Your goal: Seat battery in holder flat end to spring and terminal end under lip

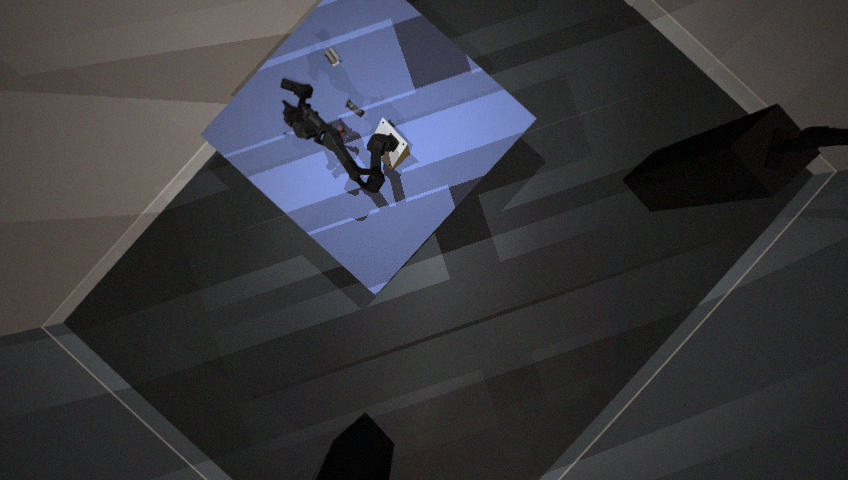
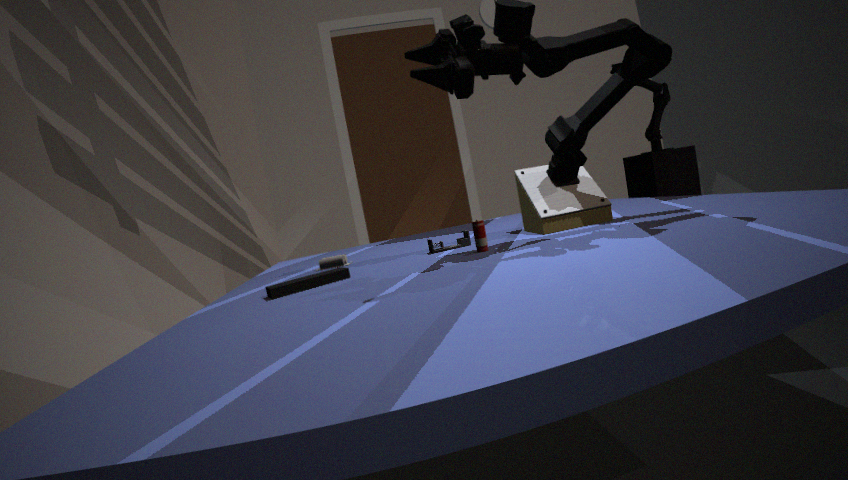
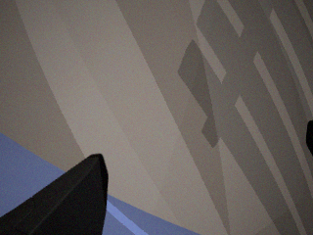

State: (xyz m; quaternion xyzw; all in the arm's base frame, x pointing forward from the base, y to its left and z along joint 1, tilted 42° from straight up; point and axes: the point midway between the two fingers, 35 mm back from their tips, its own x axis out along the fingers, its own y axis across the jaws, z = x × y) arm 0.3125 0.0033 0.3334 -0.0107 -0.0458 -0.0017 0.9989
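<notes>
The battery (image 1: 340,130) (image 2: 480,236), red with a pale band, stands upright on the blue table (image 1: 368,255) (image 2: 333,368). Which end is up is too small to tell. The small dark holder (image 1: 354,107) (image 2: 450,247) lies on the table near the battery, apart from it. No battery shows in it; its spring and lip cannot be made out clearly. My gripper (image 2: 408,64) (image 3: 211,149) is open with nothing between its fingers. It is high above the table, pointing roughly level, away from the base and well clear of the battery and holder.
A pale grey block-like object (image 1: 332,57) (image 2: 333,261) lies on the table beyond the holder from my base. A long black bar (image 2: 308,283) lies near it. My arm stands on a wedge-shaped base with a white top (image 1: 385,127) (image 2: 533,185). The wrist view shows mostly wall.
</notes>
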